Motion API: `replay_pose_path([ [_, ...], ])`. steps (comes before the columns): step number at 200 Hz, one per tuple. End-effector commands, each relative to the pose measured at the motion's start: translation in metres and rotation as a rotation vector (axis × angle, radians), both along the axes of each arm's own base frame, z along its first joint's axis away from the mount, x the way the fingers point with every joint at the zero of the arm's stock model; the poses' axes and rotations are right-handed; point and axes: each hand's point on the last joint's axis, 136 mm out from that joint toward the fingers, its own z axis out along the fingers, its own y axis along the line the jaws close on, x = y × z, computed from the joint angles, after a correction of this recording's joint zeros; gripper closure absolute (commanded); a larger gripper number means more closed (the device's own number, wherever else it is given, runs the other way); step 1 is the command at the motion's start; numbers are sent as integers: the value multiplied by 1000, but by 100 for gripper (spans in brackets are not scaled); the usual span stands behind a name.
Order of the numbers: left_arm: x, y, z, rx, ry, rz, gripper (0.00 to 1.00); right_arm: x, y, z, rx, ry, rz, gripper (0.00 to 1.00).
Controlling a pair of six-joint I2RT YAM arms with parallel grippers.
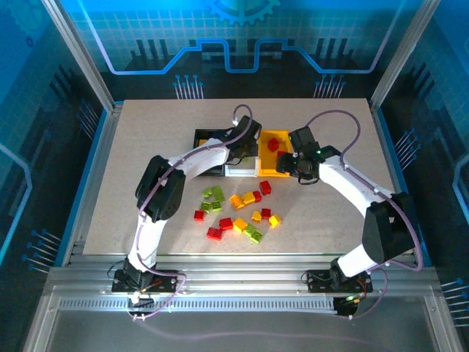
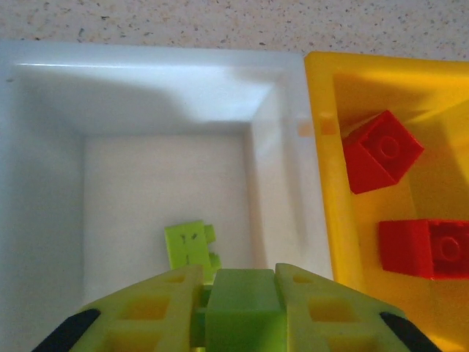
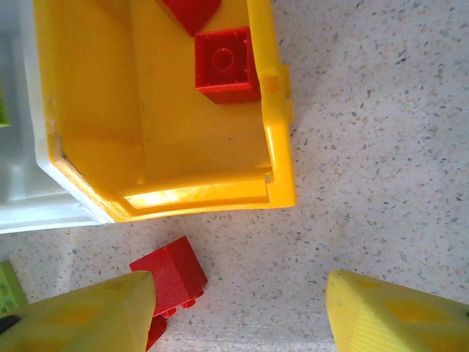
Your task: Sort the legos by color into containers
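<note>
**Left hand.** We find the left hand (image 2: 239, 282) closed on a lime green lego (image 2: 244, 315). The piece is pinched between the fingertips and held over the near end of the white bin (image 2: 146, 95). It is above that bin's floor, not resting on it.

**White bin contents.** A second green lego (image 2: 189, 246) lies on the floor of the white bin, just beyond the held piece.

**Neighbouring bins.** The yellow bin (image 2: 326, 183) stands wall to wall against the white bin's right side. It holds two red pieces, a tilted red lego (image 2: 381, 150) and a flat red lego (image 2: 429, 249). The black bin (image 1: 204, 138) sits at the white bin's left side. The left arm covers part of the joint, but we can see at the near end that the two bins touch.

**Right hand.** The right hand (image 3: 238, 315) is open, with its fingers wide apart and nothing between them. It hangs over the table (image 1: 146, 169), nearer than the white bin and to its right.

**Loose pieces.** A loose red lego (image 3: 172, 275) lies on the table just off the white bin's near right corner, lower than the right hand's left finger. It does not touch the finger. The remaining loose legos (image 1: 236, 199), in red, orange and green, lie scattered on the table on the near side of the white bin, apart from it.
</note>
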Motion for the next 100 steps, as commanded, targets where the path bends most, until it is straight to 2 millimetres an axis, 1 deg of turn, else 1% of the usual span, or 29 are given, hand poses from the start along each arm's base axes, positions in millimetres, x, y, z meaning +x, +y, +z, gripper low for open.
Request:
replay_pose_path([
  [1, 5, 2, 5, 39, 7, -7, 70, -3, -6, 9, 30, -16, -18, 35],
  [19, 6, -2, 9, 24, 8, -11, 58, -3, -6, 13, 44, -25, -21, 35],
  [32, 4, -3, 16, 13, -1, -15, 50, -3, -7, 16, 53, -32, -25, 35],
  [56, -4, -6, 42, -34, -33, -24, 38, -3, -7, 22, 67, -46, -26, 35],
  [66, -11, -7, 54, -57, -49, -32, 32, -3, -7, 24, 71, -51, -25, 35],
  [75, -21, -8, 67, -88, -67, -42, 25, -3, -6, 26, 74, -54, -23, 35],
  [82, -29, -8, 76, -109, -81, -50, 19, -3, -6, 26, 75, -54, -21, 34],
  [90, -40, -6, 82, -123, -90, -58, 8, -4, -6, 27, 75, -55, -19, 34],
  [91, -41, -6, 86, -128, -97, -60, 7, -4, -6, 27, 76, -54, -19, 34],
  [94, -46, -5, 90, -135, -102, -60, 4, -4, -6, 26, 76, -53, -19, 34],
  [100, -55, -3, 95, -145, -107, -69, 1, -5, -6, 26, 79, -53, -18, 33],
])
